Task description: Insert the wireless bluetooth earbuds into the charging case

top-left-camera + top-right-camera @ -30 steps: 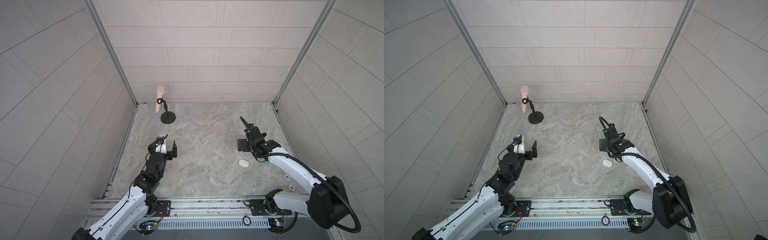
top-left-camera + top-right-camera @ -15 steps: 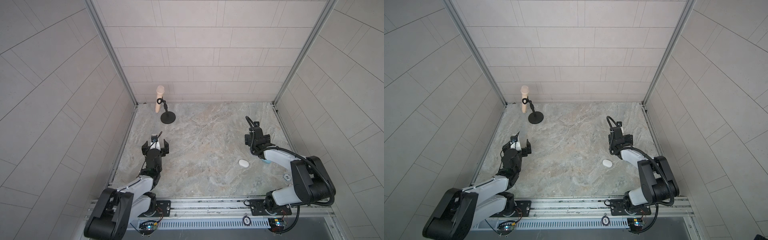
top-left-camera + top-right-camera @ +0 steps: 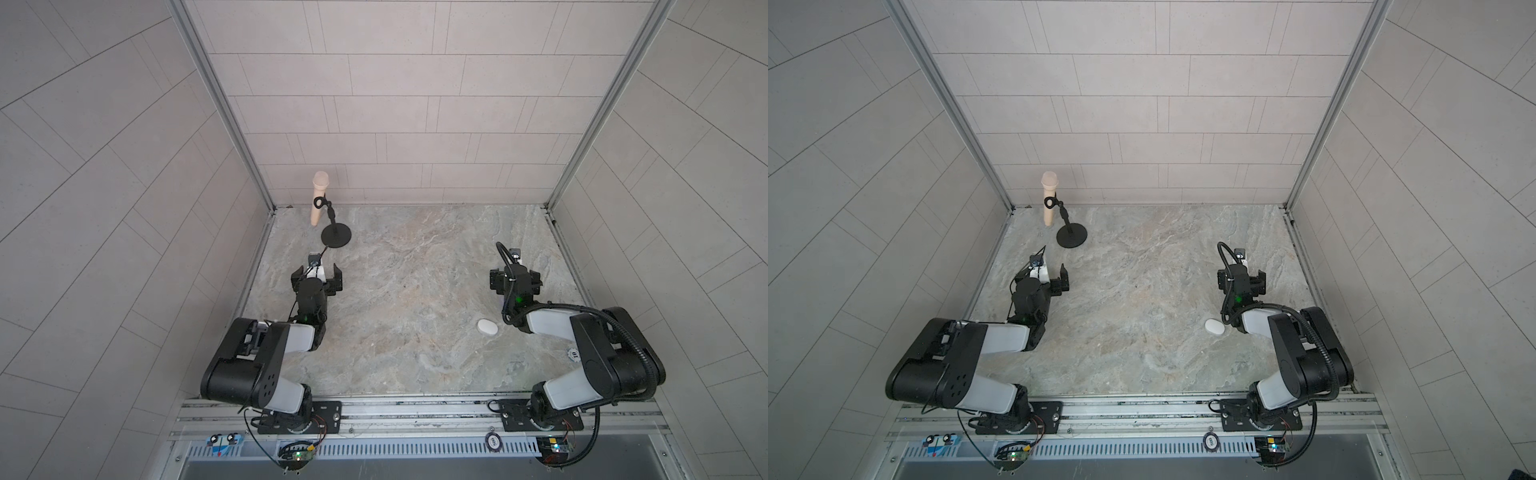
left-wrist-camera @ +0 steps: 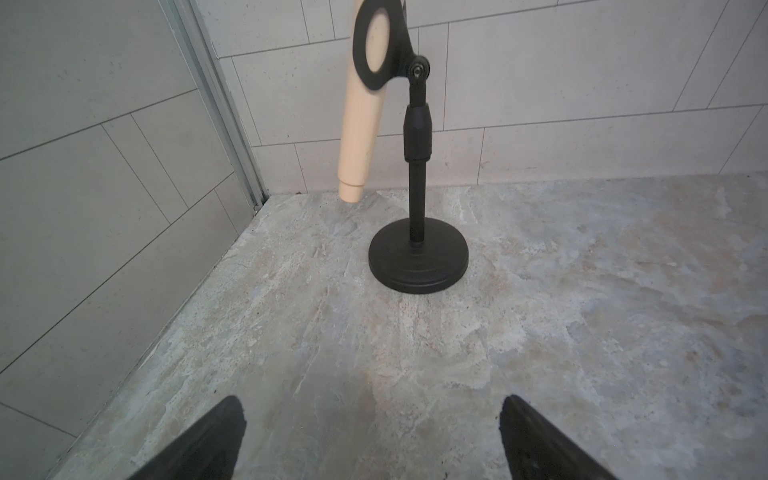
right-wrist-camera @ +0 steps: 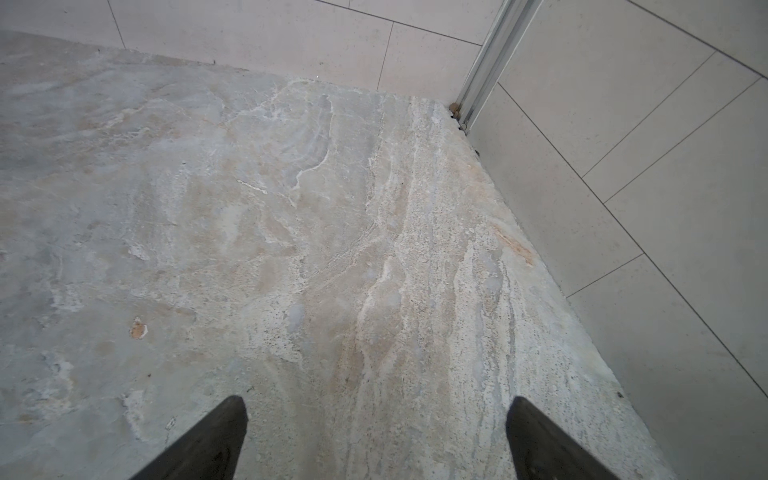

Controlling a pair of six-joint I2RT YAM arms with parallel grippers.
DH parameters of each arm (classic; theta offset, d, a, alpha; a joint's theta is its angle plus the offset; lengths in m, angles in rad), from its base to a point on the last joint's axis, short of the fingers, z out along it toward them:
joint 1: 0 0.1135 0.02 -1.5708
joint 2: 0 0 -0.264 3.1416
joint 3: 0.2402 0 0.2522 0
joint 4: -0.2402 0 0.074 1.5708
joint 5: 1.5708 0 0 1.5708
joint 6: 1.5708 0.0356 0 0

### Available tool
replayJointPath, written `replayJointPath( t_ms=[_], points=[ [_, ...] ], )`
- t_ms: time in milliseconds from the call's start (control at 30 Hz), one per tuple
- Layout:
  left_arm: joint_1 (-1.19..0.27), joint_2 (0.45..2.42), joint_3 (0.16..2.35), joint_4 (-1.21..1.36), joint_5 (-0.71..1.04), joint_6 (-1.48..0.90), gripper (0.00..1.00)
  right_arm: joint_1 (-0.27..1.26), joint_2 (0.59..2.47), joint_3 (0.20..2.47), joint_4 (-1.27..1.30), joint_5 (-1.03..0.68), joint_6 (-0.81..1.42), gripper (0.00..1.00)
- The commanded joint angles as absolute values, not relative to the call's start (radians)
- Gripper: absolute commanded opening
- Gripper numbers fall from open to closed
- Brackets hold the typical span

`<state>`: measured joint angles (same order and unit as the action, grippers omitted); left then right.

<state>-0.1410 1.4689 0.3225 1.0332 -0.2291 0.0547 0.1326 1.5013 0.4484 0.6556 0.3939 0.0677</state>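
The charging case [image 3: 487, 327] [image 3: 1214, 326] is a small white oval pod lying shut on the marble floor, just in front of and left of the right arm's wrist. The wireless bluetooth earbuds are out of view in every frame. My left gripper [image 3: 317, 277] [image 3: 1043, 277] [image 4: 374, 415] is open and empty, low over the floor on the left, facing the back wall. My right gripper [image 3: 515, 277] [image 3: 1241, 277] [image 5: 376, 415] is open and empty too, behind the case and pointing away from it at bare floor.
A beige microphone [image 3: 320, 197] [image 4: 361, 124] hangs in a black stand [image 3: 336, 237] [image 4: 417, 264] at the back left, just beyond my left gripper. A round chip [image 3: 574, 354] lies by the right arm, another chip [image 3: 493, 439] on the front rail. Tiled walls close three sides.
Both arms have folded back toward their bases and the grippers have levelled out to face the back wall. Both stayed open. The case has not moved.
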Motion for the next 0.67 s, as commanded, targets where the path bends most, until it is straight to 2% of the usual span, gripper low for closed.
replayJointPath(
  t_ms=[0, 33, 633],
  points=[
    [-0.133, 1.468, 0.336, 1.000, -0.241, 0.045, 1.00, 0.134, 1.531, 0.406, 0.811, 0.366, 0.031, 1.00],
    [-0.133, 1.469, 0.340, 0.994, -0.241, 0.044, 1.00, 0.132, 1.514, 0.420, 0.751, 0.369, 0.055, 1.00],
    [-0.103, 1.471, 0.359, 0.957, -0.199, 0.022, 1.00, 0.127, 1.521, 0.422, 0.756, 0.378, 0.062, 1.00]
  ],
)
